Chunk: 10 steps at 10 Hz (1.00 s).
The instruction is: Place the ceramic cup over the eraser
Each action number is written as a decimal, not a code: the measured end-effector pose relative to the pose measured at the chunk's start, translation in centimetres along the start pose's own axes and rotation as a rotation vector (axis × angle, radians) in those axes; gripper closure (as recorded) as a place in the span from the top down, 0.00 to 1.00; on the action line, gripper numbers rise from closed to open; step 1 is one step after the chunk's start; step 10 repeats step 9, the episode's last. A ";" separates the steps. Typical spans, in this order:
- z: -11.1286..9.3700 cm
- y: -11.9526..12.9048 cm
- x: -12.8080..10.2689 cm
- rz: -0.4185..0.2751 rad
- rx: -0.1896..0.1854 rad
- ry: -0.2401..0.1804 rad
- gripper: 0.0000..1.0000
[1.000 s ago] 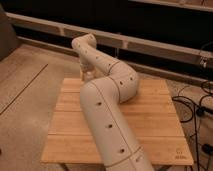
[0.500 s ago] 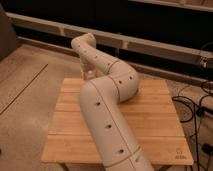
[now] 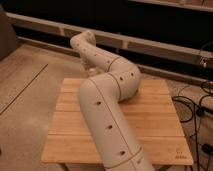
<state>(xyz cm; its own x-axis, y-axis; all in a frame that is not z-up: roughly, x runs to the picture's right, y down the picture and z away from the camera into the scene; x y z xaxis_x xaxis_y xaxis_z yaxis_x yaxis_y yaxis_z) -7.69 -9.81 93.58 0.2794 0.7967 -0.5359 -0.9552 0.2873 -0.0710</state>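
Note:
My arm [image 3: 107,100] reaches from the front right across the wooden table [image 3: 155,125] and bends down at the table's far left edge. My gripper [image 3: 92,70] hangs there, mostly hidden behind the arm's elbow. The ceramic cup and the eraser are out of view; the arm may cover them.
A low wall and dark panel [image 3: 150,30] run behind the table. Black cables [image 3: 200,107] lie on the floor to the right. Bare floor [image 3: 25,95] lies to the left.

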 end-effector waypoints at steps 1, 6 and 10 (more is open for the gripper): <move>0.0 0.4 0.1 0.000 -0.011 -0.001 0.80; 0.2 1.1 0.4 0.000 -0.030 -0.001 0.80; 0.1 1.1 0.4 0.000 -0.030 -0.001 0.80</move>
